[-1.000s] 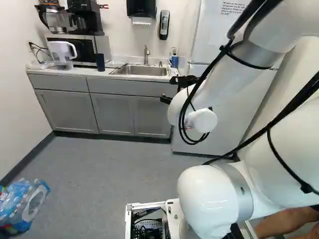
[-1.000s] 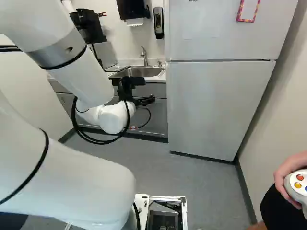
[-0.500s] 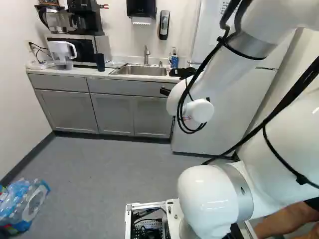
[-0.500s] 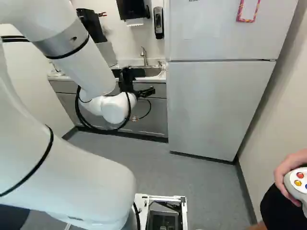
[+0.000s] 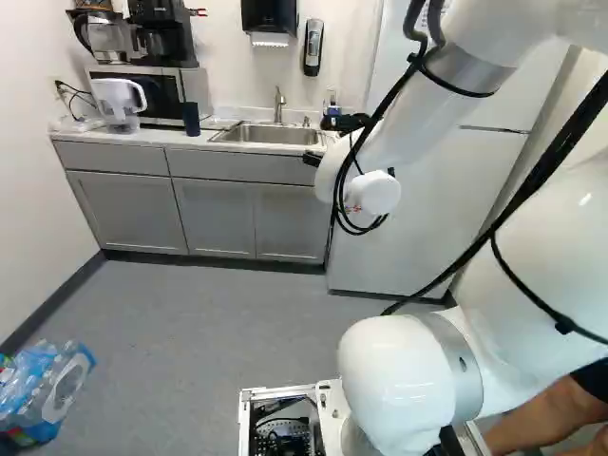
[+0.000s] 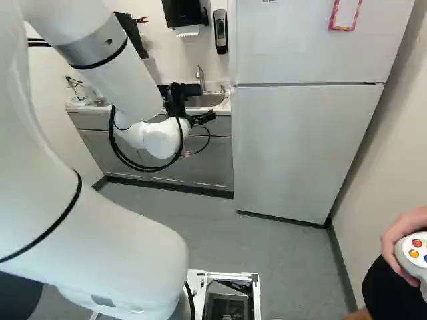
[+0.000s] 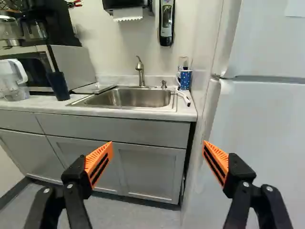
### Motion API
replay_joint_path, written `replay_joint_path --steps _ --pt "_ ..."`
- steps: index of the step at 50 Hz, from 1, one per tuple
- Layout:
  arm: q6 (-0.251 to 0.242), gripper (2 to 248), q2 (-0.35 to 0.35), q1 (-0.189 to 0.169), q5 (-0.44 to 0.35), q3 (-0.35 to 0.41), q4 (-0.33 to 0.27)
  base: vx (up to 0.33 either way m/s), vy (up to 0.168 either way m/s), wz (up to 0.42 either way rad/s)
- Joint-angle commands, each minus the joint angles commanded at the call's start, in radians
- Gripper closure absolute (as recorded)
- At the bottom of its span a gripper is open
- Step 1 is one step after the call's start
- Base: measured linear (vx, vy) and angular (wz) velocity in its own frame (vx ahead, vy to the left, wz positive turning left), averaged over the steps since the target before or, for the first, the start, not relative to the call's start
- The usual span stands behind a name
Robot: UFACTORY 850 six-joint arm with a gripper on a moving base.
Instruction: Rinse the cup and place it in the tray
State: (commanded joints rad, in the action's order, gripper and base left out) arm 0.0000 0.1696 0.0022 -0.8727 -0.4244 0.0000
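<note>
In the right base view my gripper (image 6: 202, 118) is held out in front of the sink cabinet, at about counter height. The wrist view shows the gripper (image 7: 157, 143) open, its orange pads wide apart with nothing between them. Ahead, a dark blue cup (image 7: 58, 85) stands upright on the counter by the microwave; the left base view also shows the cup (image 5: 191, 119). A flat tray-like piece (image 7: 94, 88) lies between cup and sink. The steel sink (image 7: 136, 98) with its faucet (image 7: 140, 71) is straight ahead, beyond the fingers.
Beside the gripper stands a tall fridge (image 6: 300, 147). On the counter (image 5: 95, 136) are a microwave (image 7: 74, 67), a pitcher (image 7: 13, 81) and a blue spotted holder (image 7: 185, 79) at the sink's fridge side. Wrapped bottles (image 5: 43, 389) lie on the floor.
The arm's forward part and gripper have risen, shifting slightly left in the left base view. The base has stayed put, and the cup and the other counter things have not moved.
</note>
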Motion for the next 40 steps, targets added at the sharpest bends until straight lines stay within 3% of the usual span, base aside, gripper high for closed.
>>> replay_joint_path --steps 40 --pt "0.000 3 -0.061 0.011 0.000 -0.147 0.000 0.000 0.000 0.000"
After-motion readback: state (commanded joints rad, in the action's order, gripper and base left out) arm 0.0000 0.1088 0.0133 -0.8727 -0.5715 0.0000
